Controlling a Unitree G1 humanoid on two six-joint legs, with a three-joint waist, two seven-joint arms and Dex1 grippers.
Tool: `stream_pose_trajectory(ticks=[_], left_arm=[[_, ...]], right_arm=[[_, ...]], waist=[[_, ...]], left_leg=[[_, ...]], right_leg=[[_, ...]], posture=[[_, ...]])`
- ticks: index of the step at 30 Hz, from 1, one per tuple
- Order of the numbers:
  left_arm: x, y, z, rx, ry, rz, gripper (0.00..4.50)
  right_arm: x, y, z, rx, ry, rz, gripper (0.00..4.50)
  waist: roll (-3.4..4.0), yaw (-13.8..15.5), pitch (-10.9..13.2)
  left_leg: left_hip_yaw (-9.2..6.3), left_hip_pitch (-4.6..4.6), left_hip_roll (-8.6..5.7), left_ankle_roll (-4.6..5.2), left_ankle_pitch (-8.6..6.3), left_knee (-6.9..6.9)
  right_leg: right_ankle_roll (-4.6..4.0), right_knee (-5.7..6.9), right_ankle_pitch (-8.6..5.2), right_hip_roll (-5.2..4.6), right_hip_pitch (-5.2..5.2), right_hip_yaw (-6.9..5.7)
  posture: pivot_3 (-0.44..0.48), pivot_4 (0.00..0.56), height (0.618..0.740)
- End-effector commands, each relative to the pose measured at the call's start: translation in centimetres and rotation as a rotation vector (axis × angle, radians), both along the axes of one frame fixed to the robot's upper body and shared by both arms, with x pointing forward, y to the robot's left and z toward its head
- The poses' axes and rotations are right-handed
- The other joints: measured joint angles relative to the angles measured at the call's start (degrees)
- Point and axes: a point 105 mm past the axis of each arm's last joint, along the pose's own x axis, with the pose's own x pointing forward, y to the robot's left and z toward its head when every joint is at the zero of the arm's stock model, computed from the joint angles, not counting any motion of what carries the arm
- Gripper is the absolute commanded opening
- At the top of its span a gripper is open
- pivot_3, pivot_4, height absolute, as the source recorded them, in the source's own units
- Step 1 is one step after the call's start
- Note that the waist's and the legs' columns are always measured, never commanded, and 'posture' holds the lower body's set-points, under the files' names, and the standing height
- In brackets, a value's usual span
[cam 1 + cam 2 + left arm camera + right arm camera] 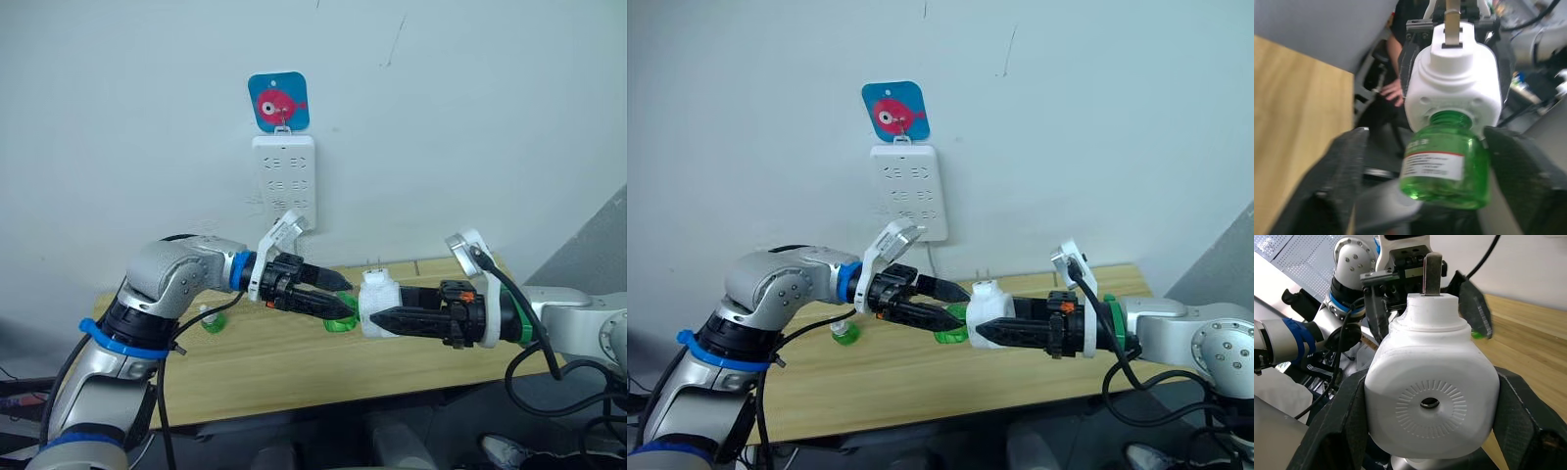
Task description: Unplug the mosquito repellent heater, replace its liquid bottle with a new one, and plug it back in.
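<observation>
Now heater in R gripper, L gripper around bottle

Head stereo pair: looks forward and down at mid range, facing the wall and the power strip above the counter. Both eyes share both arms meeting over the counter.

Left wrist view: very close, looking along its jaws at the green bottle end of the mosquito repellent heater.

Right wrist view: very close, opposite side, facing the heater's vent between its jaws.
</observation>
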Motion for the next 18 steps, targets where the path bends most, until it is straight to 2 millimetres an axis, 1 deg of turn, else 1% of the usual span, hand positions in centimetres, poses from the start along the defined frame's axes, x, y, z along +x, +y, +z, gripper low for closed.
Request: stream_pose_trajectory(ticks=[1, 5, 9, 14, 16, 18], left_arm=[[-0.1, 0.7, 1.0, -0.029, -0.093, 0.001, 4.5], [0.7, 1.7, 1.4, -0.069, -0.2, 0.082, 4.5], [0.8, 2.3, 1.7, -0.079, -0.292, 0.119, 4.5], [-0.8, 3.5, 1.4, -0.062, -0.47, 0.084, 4.5], [-1.4, 4.0, 0.8, -0.047, -0.51, 0.07, 4.5], [-1.8, 4.9, -0.3, -0.02, -0.578, 0.052, 4.5]], right_arm=[[-0.2, 0.1, 1.2, 0.043, -0.022, 0.011, 2.97], [0.3, -0.4, 1.0, 0.048, -0.004, -0.027, 2.97], [0.6, -0.7, 1.0, 0.053, 0.008, -0.049, 2.97], [1.0, -1.1, 1.1, 0.071, 0.022, -0.072, 2.97], [1.1, -1.2, 1.2, 0.081, 0.028, -0.079, 2.97], [1.2, -1.2, 1.2, 0.09, 0.033, -0.084, 2.97]], waist=[[0.0, 0.0, 0.0], [0.0, 0.0, 0.0], [0.0, 0.1, 0.0], [0.0, 0.1, 0.0], [0.0, 0.3, 0.0], [0.0, 0.5, 0.0]], left_leg=[[0.0, -0.01, 0.0, 0.0, 0.0, 0.0], [-0.02, -0.02, 0.01, 0.01, 0.0, 0.0], [-0.03, -0.03, 0.01, 0.01, 0.0, 0.0], [0.01, -0.02, 0.03, 0.01, -0.01, -0.02], [-0.03, -0.02, 0.04, 0.01, -0.01, -0.02], [-0.01, 0.0, 0.04, 0.01, -0.01, -0.02]], right_leg=[[0.0, 0.0, 0.0, 0.0, 0.0, 0.0], [0.0, -0.01, 0.0, 0.0, 0.0, -0.01], [0.0, -0.01, 0.0, 0.0, 0.0, -0.01], [-0.01, -0.01, 0.01, -0.04, -0.02, 0.02], [-0.09, -0.01, 0.05, -0.06, -0.02, -0.01], [-0.04, 0.0, 0.02, -0.05, 0.0, -0.01]], posture=[[-0.141, 0.105, 0.74], [-0.137, 0.101, 0.74], [-0.129, 0.1, 0.74], [-0.119, 0.1, 0.74], [-0.115, 0.099, 0.74], [-0.115, 0.099, 0.74]])
